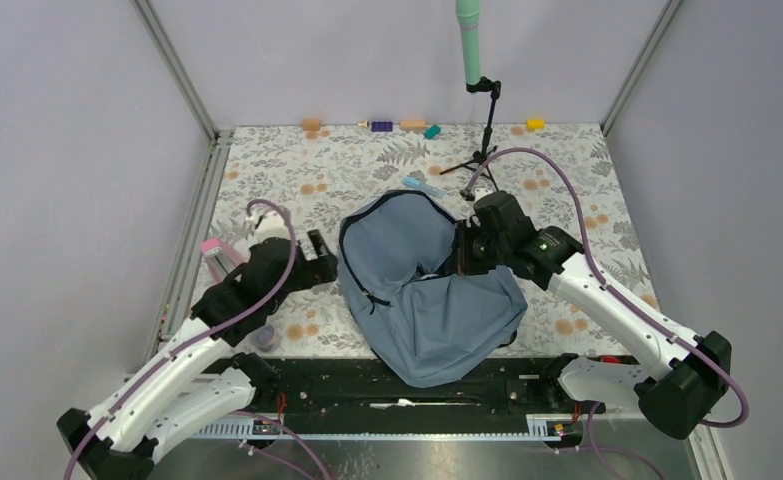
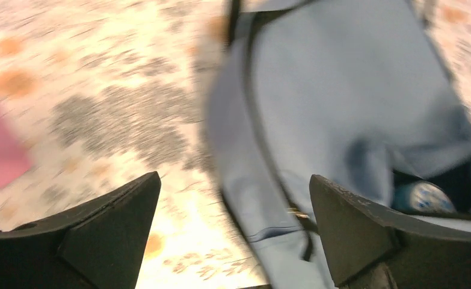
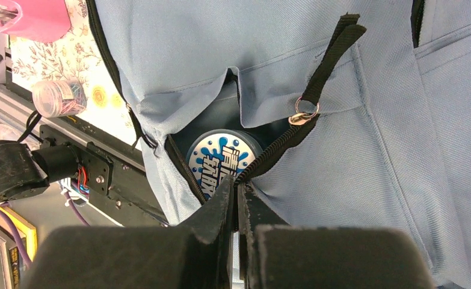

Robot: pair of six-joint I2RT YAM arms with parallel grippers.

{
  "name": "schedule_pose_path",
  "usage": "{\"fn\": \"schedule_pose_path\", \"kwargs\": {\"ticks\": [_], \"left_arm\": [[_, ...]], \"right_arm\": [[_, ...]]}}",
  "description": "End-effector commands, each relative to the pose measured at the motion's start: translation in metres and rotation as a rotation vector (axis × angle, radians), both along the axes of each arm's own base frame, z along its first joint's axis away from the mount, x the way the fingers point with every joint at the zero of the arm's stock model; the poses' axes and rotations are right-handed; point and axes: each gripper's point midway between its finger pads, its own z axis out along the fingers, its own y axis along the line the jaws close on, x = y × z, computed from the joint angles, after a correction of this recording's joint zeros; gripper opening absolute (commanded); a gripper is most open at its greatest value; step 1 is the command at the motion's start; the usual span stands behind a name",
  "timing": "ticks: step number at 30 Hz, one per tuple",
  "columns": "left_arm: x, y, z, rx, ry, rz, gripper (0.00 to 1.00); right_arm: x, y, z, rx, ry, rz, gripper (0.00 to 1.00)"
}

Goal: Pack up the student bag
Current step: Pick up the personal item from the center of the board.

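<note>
The bag (image 1: 422,300) lay slumped mid-table (image 1: 297,170), between my arms. My right gripper (image 3: 237,192) was clamped on its zipper edge, holding the pocket mouth agape over the round tin (image 3: 221,159) inside. My left gripper (image 2: 234,180) hung spread and empty beside it.

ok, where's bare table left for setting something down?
Free: the table strip between the backpack and the far row of blocks, left of the tripod; also right of the right arm. Crowded: left gripper and pink container left of the backpack; the near rail.
</note>
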Motion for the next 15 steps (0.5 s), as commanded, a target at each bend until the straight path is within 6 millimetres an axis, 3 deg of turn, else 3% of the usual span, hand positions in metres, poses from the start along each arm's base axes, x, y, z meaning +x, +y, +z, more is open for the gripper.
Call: {"fn": "schedule_pose_path", "kwargs": {"ticks": [1, 6, 11, 15], "left_arm": [[-0.030, 0.092, -0.031, 0.168, 0.157, 0.408, 0.99], [-0.046, 0.114, -0.050, 0.173, 0.287, 0.492, 0.99], [-0.052, 0.138, -0.048, 0.175, 0.337, 0.630, 0.99], [-0.068, 0.164, -0.055, 0.245, 0.456, 0.783, 0.99]], "right_arm": [[0.016, 0.009, 0.030, 0.081, -0.144, 0.003, 0.00], [0.016, 0.009, 0.026, 0.064, -0.150, 0.018, 0.00], [0.016, 0.005, 0.027, 0.052, -0.170, 0.024, 0.00], [0.016, 0.001, 0.025, 0.039, -0.184, 0.017, 0.00]]}}
